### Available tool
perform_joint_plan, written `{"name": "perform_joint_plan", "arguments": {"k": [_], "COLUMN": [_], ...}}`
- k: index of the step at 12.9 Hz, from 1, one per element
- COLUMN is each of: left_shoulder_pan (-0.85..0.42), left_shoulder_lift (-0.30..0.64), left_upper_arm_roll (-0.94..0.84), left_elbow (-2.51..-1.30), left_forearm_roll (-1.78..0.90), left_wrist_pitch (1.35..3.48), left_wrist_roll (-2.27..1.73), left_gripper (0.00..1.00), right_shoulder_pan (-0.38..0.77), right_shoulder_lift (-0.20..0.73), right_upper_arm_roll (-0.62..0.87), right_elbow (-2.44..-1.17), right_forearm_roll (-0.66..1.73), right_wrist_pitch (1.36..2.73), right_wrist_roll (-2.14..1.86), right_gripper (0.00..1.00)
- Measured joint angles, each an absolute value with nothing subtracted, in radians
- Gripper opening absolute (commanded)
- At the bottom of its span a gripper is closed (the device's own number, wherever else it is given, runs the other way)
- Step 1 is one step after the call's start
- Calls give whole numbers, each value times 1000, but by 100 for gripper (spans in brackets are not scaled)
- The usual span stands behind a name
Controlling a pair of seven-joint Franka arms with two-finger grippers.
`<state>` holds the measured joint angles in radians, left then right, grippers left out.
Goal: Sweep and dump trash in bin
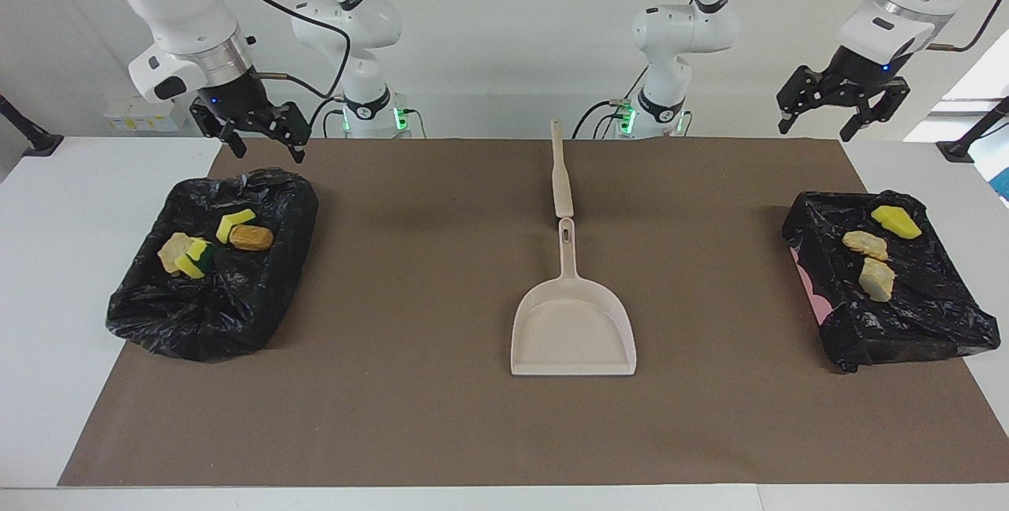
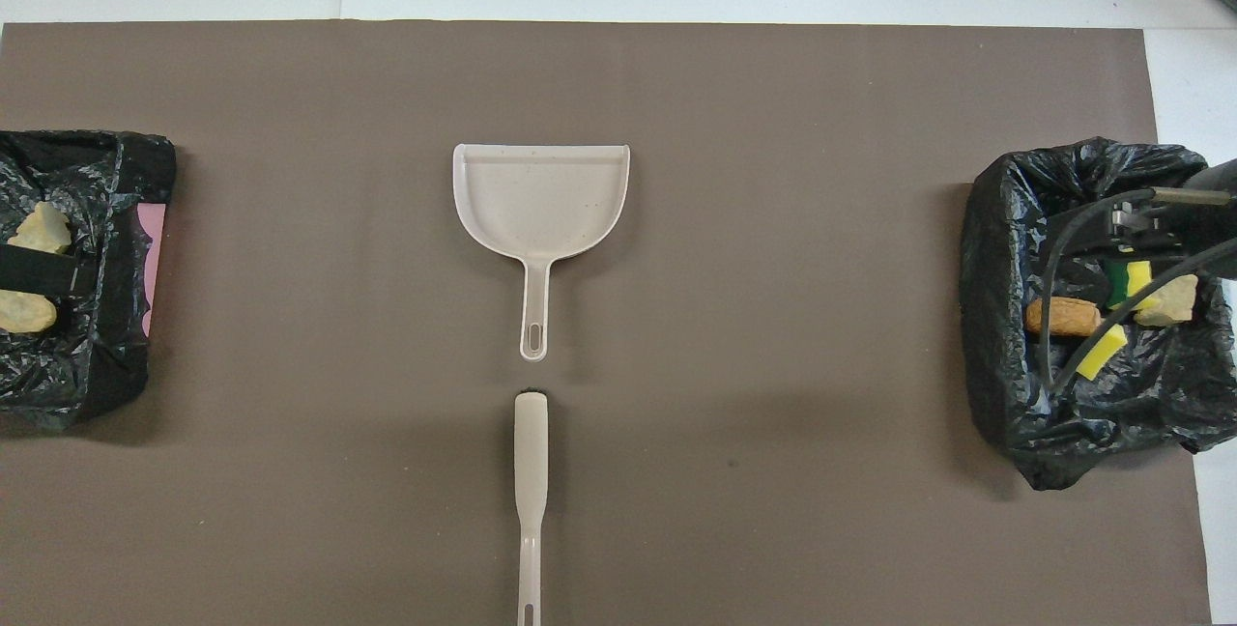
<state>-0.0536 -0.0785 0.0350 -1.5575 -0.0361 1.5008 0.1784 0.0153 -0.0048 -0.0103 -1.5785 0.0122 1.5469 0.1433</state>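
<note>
Trash [image 1: 217, 247] lay in black-lined bins [image 1: 142, 306], below both raised hands: right hand [image 1: 254, 135] open, left hand [image 1: 839, 113] open, flanking dustpan [image 1: 573, 330] mid-worktop [image 1: 441, 416].

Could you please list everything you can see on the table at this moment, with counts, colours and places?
brown mat: one, covering the table's middle.
dustpan: one, beige, mid-mat, empty.
brush: one, beige, nearer to the robots than the dustpan, in line with its handle.
bag-lined bins: two, black, one at the right arm's end, one at the left arm's end.
trash: seven yellow, tan and pale lumps; four in the right-end bin, three in the left-end bin.
right tool: open, over its bin's edge.
left tool: open, raised near its bin.
</note>
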Motion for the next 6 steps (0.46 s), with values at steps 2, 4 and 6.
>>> {"name": "perform_joint_plan", "arguments": {"k": [2, 4, 6], "left_shoulder_pan": [-54, -54, -54], "left_shoulder_lift": [-79, -79, -79], "left_upper_arm_roll": [34, 31, 27], "left_elbow": [-1558, -1558, -1558], "left_forearm_roll": [-36, -36, -36], "left_wrist_pitch": [1498, 1498, 1496], "left_wrist_roll": [178, 178, 178], "left_gripper": [100, 100, 100], "right_shoulder_pan": [15, 15, 15], "right_shoulder_lift": [-5, -5, -5], "right_upper_arm_roll": [-10, -10, -10], "right_elbow": [-1578, -1578, -1578], "right_forearm_roll": [12, 12, 12], "right_wrist_pitch": [1547, 1547, 1547], "right_wrist_roll": [143, 143, 143], "right_gripper": [100, 100, 100]}}
